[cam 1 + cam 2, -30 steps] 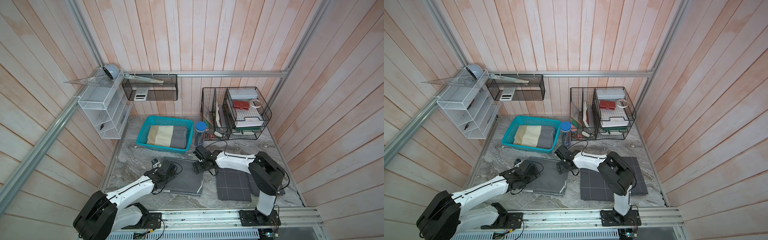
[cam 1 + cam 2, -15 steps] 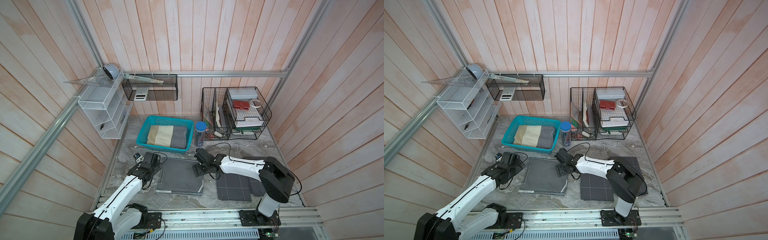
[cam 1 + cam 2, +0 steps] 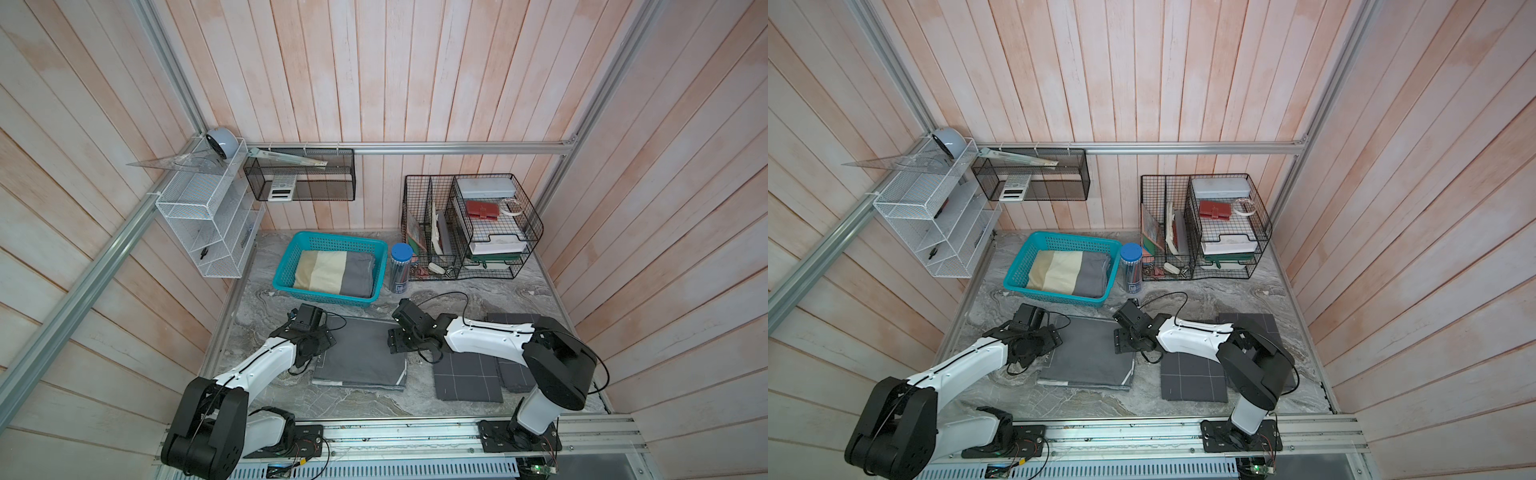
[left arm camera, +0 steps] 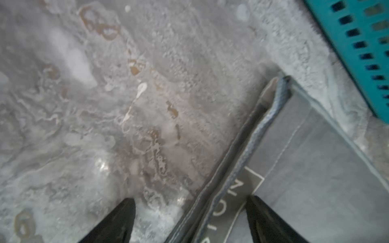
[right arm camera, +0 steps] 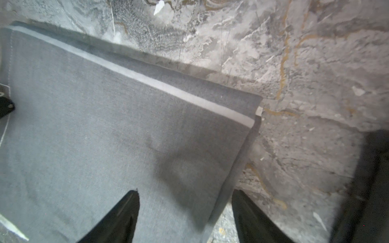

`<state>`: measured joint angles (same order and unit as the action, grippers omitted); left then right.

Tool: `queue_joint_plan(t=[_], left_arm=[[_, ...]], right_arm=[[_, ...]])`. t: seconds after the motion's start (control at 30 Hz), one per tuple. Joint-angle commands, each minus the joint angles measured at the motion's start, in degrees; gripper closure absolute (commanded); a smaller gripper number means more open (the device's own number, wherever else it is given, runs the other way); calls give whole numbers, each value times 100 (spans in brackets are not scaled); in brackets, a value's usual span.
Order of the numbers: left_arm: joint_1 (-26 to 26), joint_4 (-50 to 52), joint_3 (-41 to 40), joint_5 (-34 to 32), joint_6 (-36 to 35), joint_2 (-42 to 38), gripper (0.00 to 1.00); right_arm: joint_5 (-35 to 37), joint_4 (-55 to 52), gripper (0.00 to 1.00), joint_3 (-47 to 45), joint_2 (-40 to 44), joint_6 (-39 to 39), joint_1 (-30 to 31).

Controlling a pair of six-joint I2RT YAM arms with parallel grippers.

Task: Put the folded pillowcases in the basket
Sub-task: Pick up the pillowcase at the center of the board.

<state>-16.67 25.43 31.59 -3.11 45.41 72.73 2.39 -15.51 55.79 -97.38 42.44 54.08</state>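
Note:
The folded grey pillowcase [image 3: 359,353] [image 3: 1090,353] lies flat on the marble table, in front of the teal basket [image 3: 291,253] [image 3: 1021,266]. A folded beige, cream and grey striped cloth [image 3: 332,272] lies in the basket. My left gripper [image 3: 322,340] [image 4: 190,201] is open and low, straddling the pillowcase's [image 4: 315,168] left edge, with a printed label between its jaws. At the opposite side my right gripper [image 3: 395,344] [image 5: 186,193] is open over the pillowcase's [image 5: 105,126] right edge, one finger above the cloth and one above the table. The basket's lattice wall [image 4: 357,42] shows in the left wrist view.
Dark grid-patterned folded cloths [image 3: 465,376] lie to the right of the pillowcase, under my right arm. A blue-capped pen tube [image 3: 401,266] stands beside the basket. A black wire organizer [image 3: 469,224] sits at the back right and a white wire shelf [image 3: 208,216] hangs on the left wall.
My left gripper swung out to the left edge of the pillowcase, then came back a little to the right. My right gripper slid slightly along the right edge. Both jaws have narrowed a little.

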Motion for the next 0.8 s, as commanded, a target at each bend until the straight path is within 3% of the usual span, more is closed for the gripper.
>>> queue_joint_plan(t=[0.0,0.07,0.37,0.67,0.77], left_arm=[[-197,-289,-109,290,67,338,18],[-313,-374,-110,285,116,415,28],[-460,-548,-145,255,280,497,51],[-476,-556,-224,107,344,480,60],[-478,-614,-241,101,363,510,64]], right_arm=[[-205,177,27,-64,-216,206,14],[-263,192,28,-40,-307,212,17],[-235,123,31,-26,-438,291,16],[678,-334,25,-308,185,350,19],[482,-210,25,-325,40,341,7]])
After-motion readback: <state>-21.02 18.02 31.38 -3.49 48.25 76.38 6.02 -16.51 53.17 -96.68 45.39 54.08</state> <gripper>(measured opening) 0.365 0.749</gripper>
